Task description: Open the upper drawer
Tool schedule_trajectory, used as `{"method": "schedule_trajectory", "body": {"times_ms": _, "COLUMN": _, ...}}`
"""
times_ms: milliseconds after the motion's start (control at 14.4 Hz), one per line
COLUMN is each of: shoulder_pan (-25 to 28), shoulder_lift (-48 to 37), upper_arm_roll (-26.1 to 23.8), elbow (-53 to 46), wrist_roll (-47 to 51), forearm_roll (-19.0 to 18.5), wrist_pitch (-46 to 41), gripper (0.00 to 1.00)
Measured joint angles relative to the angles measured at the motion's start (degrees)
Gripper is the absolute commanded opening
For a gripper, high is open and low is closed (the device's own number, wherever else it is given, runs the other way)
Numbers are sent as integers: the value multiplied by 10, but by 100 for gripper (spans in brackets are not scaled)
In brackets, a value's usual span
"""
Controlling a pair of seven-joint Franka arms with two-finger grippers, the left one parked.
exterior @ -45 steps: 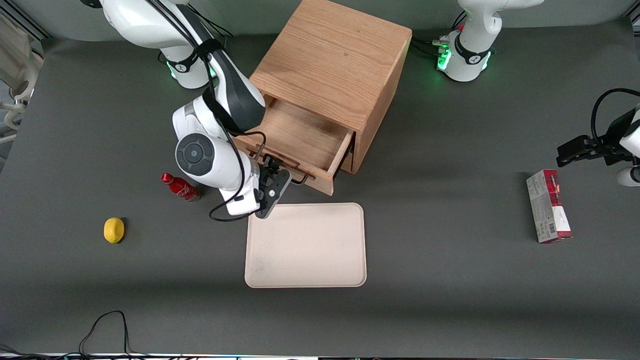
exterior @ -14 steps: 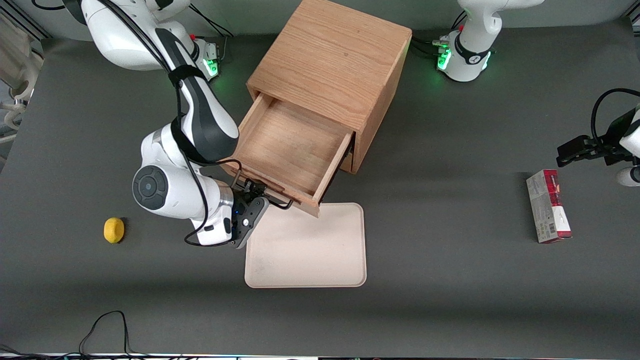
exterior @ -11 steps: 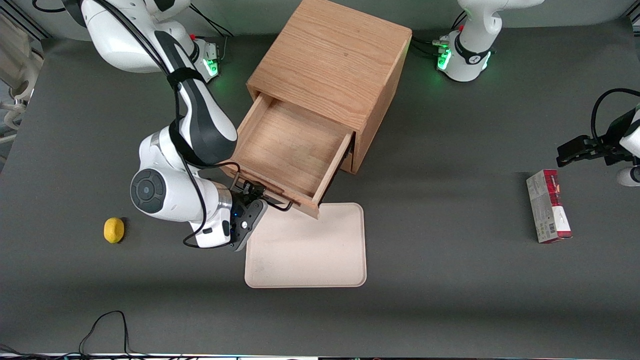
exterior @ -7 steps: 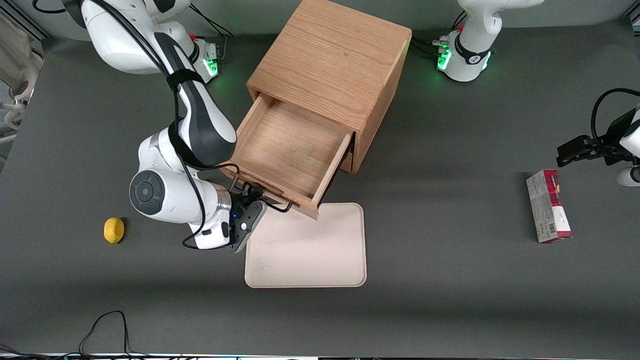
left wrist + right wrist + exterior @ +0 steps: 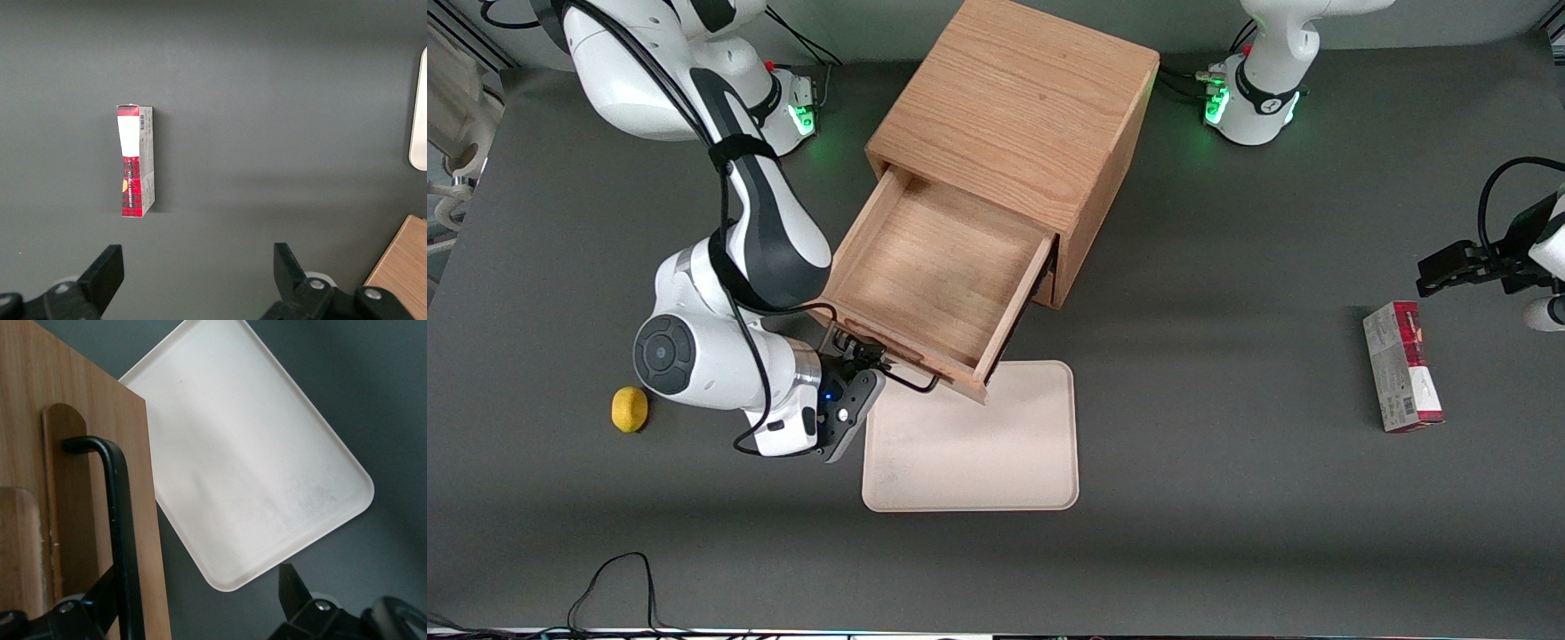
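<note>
Toward the parked arm's end of the table lies a red and white box (image 5: 1402, 366) with a barcode on one end; its printing is too small to read. No other writing can be made out.

Pulled well out of the cabinet (image 5: 1016, 116), the drawer (image 5: 938, 267) shows its bare wooden tray, and its front corner overhangs the edge of the cream tray (image 5: 971, 440). The gripper (image 5: 860, 359) sits at the drawer front, nearer the camera than the drawer, at the black handle (image 5: 885, 364). From the wrist, the handle (image 5: 122, 533) runs just beside one finger (image 5: 93, 603), the other finger (image 5: 292, 590) stands well apart from it, so the jaws look spread and clamp nothing. A lemon (image 5: 629, 409) lies toward the working arm's end.
</note>
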State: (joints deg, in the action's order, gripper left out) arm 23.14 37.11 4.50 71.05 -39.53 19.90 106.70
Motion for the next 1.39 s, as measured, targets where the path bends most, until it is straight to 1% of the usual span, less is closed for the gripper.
{"method": "schedule_trajectory", "body": {"times_ms": 557, "shoulder_pan": -16, "shoulder_lift": 11, "upper_arm_roll": 0, "elbow": -16, "wrist_roll": -1, "forearm_roll": 0, "wrist_pitch": 1, "gripper": 100}}
{"method": "schedule_trajectory", "body": {"times_ms": 1254, "shoulder_pan": -19, "shoulder_lift": 15, "upper_arm_roll": -2, "elbow": -23, "wrist_roll": -2, "forearm_roll": 1, "wrist_pitch": -4, "gripper": 100}}
{"method": "schedule_trajectory", "body": {"times_ms": 1393, "shoulder_pan": -20, "shoulder_lift": 15, "upper_arm_roll": -2, "elbow": -30, "wrist_roll": -2, "forearm_roll": 7, "wrist_pitch": -11, "gripper": 100}}
